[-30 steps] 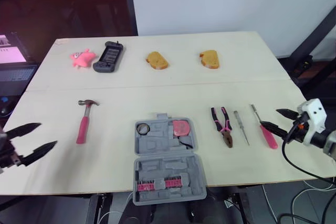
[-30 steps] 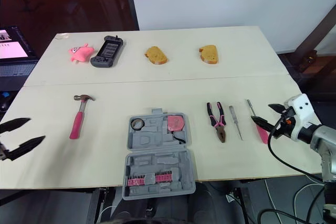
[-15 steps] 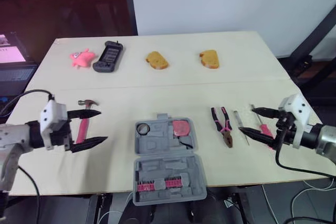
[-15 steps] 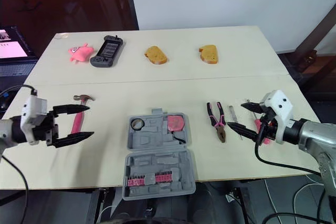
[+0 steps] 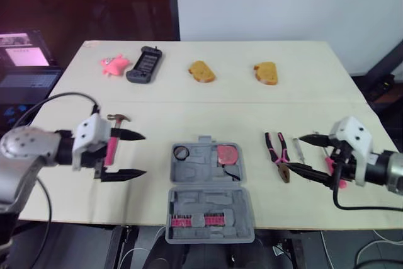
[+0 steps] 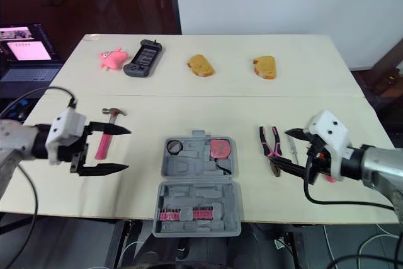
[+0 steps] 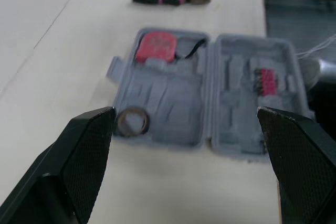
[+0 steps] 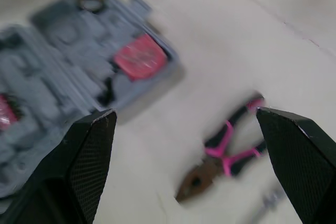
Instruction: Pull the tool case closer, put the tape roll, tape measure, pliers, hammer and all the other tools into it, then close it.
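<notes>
Left eye view first: the left gripper [image 5: 144, 154] is spread wide and holds nothing, its fingers pointing inward along the tabletop [image 5: 220, 96] toward the tool case [image 5: 211, 209]. The hammer [image 5: 111, 149] lies directly beneath it. Its pink handle runs from far edge to near edge with the head at the far end, so the handle lies along the jaw gap rather than across it. I'd say the wrist needs a quarter turn before it can close on that handle.

The right gripper [image 5: 295, 152] is just as wide and just as empty. The pliers [image 5: 277, 150] lie just past its tips on the case side, also end-on to the near edge, nose nearest. Each arm has its own tool close by — both forearms reach in low from the side edges.

The case lies open at the middle of the near edge, with the tape roll [image 5: 181, 152] and tape measure [image 5: 227, 154] inside.
</notes>
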`<state>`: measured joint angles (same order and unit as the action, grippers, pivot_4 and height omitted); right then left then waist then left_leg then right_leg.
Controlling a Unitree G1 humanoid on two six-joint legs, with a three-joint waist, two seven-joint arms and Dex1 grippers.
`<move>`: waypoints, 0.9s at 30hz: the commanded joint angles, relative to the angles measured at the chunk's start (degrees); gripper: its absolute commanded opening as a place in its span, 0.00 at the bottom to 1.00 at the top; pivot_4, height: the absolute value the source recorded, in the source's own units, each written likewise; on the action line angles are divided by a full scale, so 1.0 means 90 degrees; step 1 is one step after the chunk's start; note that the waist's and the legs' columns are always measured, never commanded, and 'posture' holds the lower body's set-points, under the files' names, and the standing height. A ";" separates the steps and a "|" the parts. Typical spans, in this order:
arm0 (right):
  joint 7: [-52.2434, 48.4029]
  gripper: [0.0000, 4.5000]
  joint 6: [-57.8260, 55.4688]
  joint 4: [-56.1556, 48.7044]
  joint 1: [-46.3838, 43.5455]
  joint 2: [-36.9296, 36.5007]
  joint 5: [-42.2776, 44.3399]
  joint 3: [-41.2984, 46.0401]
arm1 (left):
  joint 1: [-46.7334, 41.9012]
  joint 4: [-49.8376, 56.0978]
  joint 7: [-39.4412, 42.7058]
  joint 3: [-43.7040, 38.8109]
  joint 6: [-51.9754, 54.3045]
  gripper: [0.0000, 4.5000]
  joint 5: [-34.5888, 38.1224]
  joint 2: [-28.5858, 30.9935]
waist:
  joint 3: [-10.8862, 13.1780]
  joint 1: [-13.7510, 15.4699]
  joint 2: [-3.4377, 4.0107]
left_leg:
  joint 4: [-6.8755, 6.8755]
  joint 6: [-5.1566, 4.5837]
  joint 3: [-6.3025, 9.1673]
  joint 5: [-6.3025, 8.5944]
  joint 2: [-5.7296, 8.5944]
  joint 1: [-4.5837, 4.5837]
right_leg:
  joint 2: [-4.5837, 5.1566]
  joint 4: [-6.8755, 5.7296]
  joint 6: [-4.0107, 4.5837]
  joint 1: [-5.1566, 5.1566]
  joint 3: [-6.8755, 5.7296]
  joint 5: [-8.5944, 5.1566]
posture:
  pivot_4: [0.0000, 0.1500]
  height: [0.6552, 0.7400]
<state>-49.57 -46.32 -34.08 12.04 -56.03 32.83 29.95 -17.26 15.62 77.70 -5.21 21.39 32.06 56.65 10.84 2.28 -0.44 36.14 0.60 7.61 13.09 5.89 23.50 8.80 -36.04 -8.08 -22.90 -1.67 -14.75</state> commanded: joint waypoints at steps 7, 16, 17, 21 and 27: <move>0.0312 0.99 -0.0039 -0.1026 0.2162 0.1465 -0.0002 0.1506 | -0.2007 -0.0145 -0.0013 0.0963 0.1124 1.00 0.0335 -0.0709 | 0.0001 -0.0003 -0.0001 | -0.0001 0.0000 0.0001 0.0000 -0.0007 -0.0002 | -0.0010 -0.0007 -0.0005 0.0003 -0.0004 0.0000 | 1.00 1.00; 0.0876 0.99 0.0286 -0.1097 0.2539 0.2273 -0.0031 0.1248 | -0.2358 -0.0246 0.0158 0.1179 0.1495 1.00 0.0247 -0.0789 | 0.0001 -0.0180 -0.0002 | 0.0004 0.0002 -0.0018 -0.0002 -0.0039 -0.0019 | -0.0029 -0.0008 0.0006 0.0008 0.0003 0.0002 | 1.00 1.00; 0.0960 0.99 0.0306 -0.1017 0.2454 0.2239 -0.0109 0.1123 | -0.2341 -0.0227 0.0129 0.1156 0.1521 1.00 0.0250 -0.0784 | 0.0001 -0.0176 -0.0001 | 0.0003 0.0002 -0.0017 -0.0002 -0.0041 -0.0019 | -0.0029 -0.0008 0.0013 0.0008 0.0002 0.0003 | 1.00 1.00; 0.1388 0.99 0.0136 -0.0629 0.1734 0.2059 -0.0345 0.0432 | -0.2083 -0.0007 -0.0041 0.1026 0.1579 1.00 0.0229 -0.0656 | 0.0001 -0.0186 -0.0002 | 0.0002 0.0003 -0.0021 -0.0003 -0.0039 -0.0013 | -0.0026 -0.0006 0.0023 0.0001 0.0003 0.0012 | 1.00 1.00; 0.2181 0.99 -0.0797 -0.0136 0.0414 0.1996 -0.0463 -0.0656 | -0.1558 0.0419 -0.0455 0.0688 0.1666 1.00 0.0322 -0.0463 | 0.0002 -0.0173 -0.0002 | -0.0001 0.0004 -0.0019 -0.0004 -0.0041 -0.0009 | -0.0028 -0.0008 0.0023 -0.0009 0.0005 0.0013 | 1.00 1.00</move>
<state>-31.87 -51.56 -35.38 16.89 -37.42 29.14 25.02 -31.13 17.03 74.67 3.65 36.15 34.31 51.47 10.86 0.72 -0.46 36.13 0.65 7.43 13.05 5.52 23.43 8.55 -36.11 -7.87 -23.00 -1.62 -14.64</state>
